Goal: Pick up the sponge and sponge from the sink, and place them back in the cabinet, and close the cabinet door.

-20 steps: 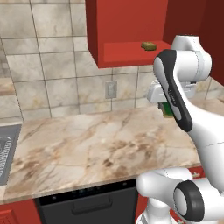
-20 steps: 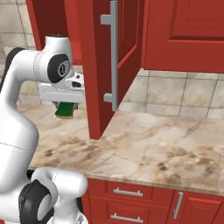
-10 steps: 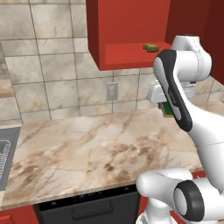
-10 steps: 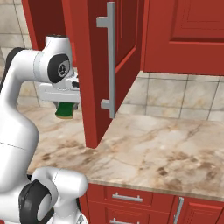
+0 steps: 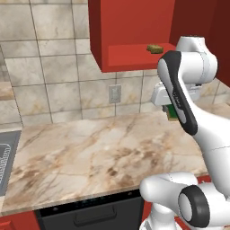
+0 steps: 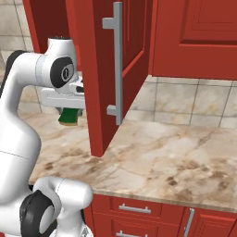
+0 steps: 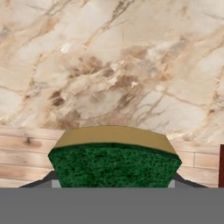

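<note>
Claw: we see the claw (image 6: 69,116) closed on the green-topped sponge (image 7: 114,164), holding it above the marble worktop (image 5: 90,157); in the hand view the sponge sits between the finger tips, its green face toward the camera and its yellow layer behind.

Held sponge: in the right base view we find the green-topped sponge hanging under the white hand, just left of the open cabinet door (image 6: 99,69); in the left base view a sliver of it shows beside the forearm, below the level of the cabinet shelf.

Second sponge: we see the tan-yellow sponge (image 5: 154,48) lying on the red shelf inside the cabinet (image 5: 130,31), toward its right side.

Cabinet: we note the wall cabinet standing open above the tiled wall (image 5: 49,81), its red interior exposed to the left base view.

Cabinet door: we see the tall panelled door swung out over the worktop, its long silver bar handle (image 6: 117,62) facing the right base camera.

Sink: we catch an edge of the grey sink (image 5: 5,157) at the far left of the left base view, well apart from the arm.

Wall: we see a pale outlet plate (image 5: 114,93) on the tiles beneath the cabinet.
</note>
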### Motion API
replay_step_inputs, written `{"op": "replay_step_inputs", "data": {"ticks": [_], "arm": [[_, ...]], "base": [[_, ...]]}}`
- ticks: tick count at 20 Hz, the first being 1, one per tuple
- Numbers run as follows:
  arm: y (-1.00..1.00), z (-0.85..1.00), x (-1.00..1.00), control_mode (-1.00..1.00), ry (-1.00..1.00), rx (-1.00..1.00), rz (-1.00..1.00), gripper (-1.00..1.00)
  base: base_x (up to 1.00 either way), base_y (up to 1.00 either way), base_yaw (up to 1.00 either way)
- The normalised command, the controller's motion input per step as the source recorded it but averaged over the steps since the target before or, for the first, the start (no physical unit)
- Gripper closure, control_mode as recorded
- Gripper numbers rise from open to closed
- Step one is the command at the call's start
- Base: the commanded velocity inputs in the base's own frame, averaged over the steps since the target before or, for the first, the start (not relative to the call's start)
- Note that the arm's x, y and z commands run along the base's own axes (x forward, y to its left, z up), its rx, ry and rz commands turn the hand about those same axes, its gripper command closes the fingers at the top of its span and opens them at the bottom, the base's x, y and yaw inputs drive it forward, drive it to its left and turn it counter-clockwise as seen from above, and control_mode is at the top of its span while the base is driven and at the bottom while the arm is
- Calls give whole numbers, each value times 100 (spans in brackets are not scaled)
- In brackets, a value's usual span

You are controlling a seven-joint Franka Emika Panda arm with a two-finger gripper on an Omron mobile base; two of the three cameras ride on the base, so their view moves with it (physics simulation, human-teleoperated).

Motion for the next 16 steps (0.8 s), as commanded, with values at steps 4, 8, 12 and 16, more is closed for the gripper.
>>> {"op": "replay_step_inputs", "data": {"ticks": [4, 8, 12, 16], "arm": [[0, 0, 0, -100, -1, 0, 0, 100], [0, 4, 0, -100, -17, 0, 0, 100], [0, 23, 0, -100, -31, 0, 0, 100], [0, 27, 1, -100, -33, 0, 0, 100]], "base": [[0, 0, 0], [0, 0, 0], [0, 0, 0], [0, 0, 0]]}}
